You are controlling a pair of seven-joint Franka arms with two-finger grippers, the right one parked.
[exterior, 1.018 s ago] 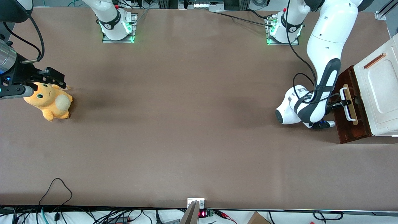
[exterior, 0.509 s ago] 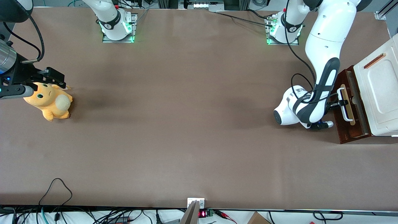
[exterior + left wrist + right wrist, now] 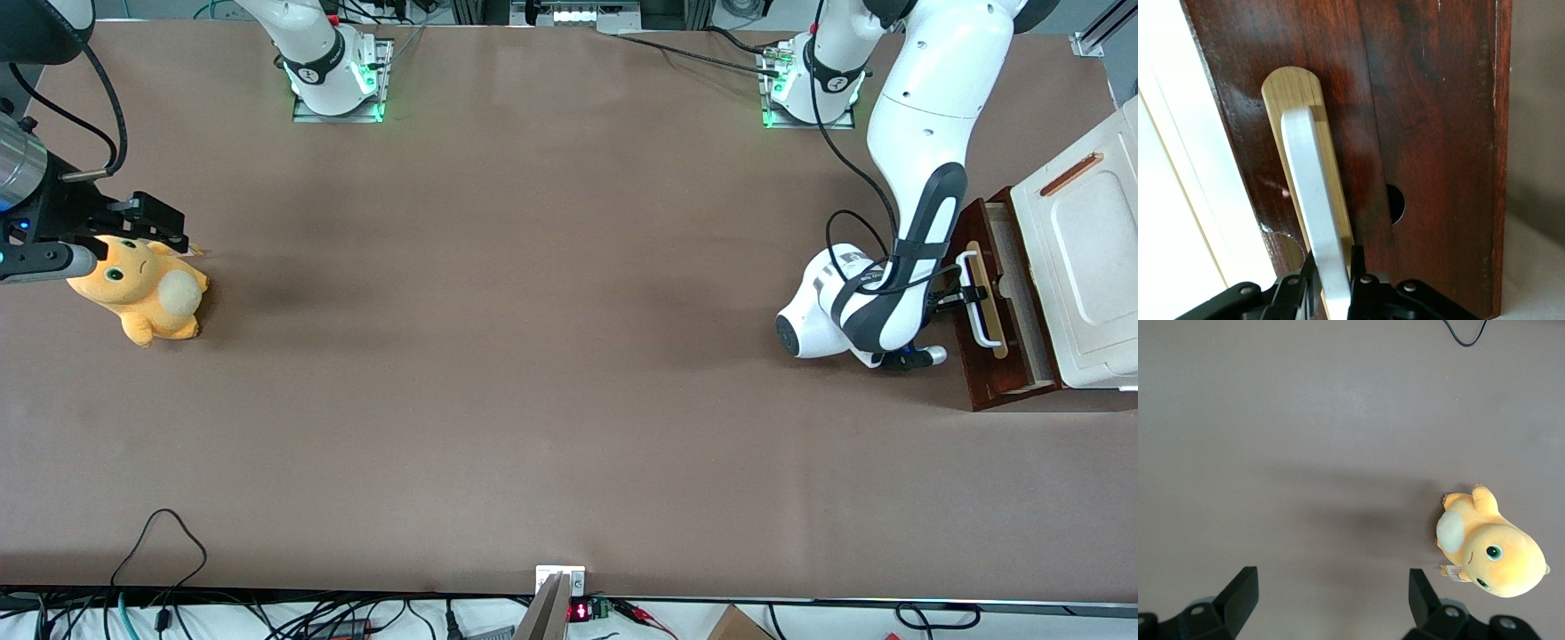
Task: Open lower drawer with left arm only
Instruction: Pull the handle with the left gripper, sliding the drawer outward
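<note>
The lower drawer [image 3: 991, 356] has a dark red-brown front, a pale wooden strip and a white loop handle [image 3: 975, 300]. It stands partly pulled out from under the white cabinet top [image 3: 1080, 258], and a strip of its pale tray [image 3: 1016, 276] shows. The left arm [image 3: 920, 178] reaches down in front of the drawer. Its black gripper [image 3: 965, 296] is shut on the white handle near the handle's middle. In the left wrist view the gripper [image 3: 1333, 280] has one black finger [image 3: 1306, 283] on each side of the white handle [image 3: 1313, 200], over the pale strip [image 3: 1298, 87] and the drawer front [image 3: 1431, 133].
The white cabinet with an orange-brown slot [image 3: 1071, 174] stands at the working arm's end of the table. An orange plush toy [image 3: 142, 286] lies toward the parked arm's end; it also shows in the right wrist view [image 3: 1488, 550]. Brown tabletop [image 3: 533, 311] lies between them.
The gripper has pulled the handle toward the parked arm's end of the table. The lower drawer has slid farther out from under the cabinet top, baring more of its tray.
</note>
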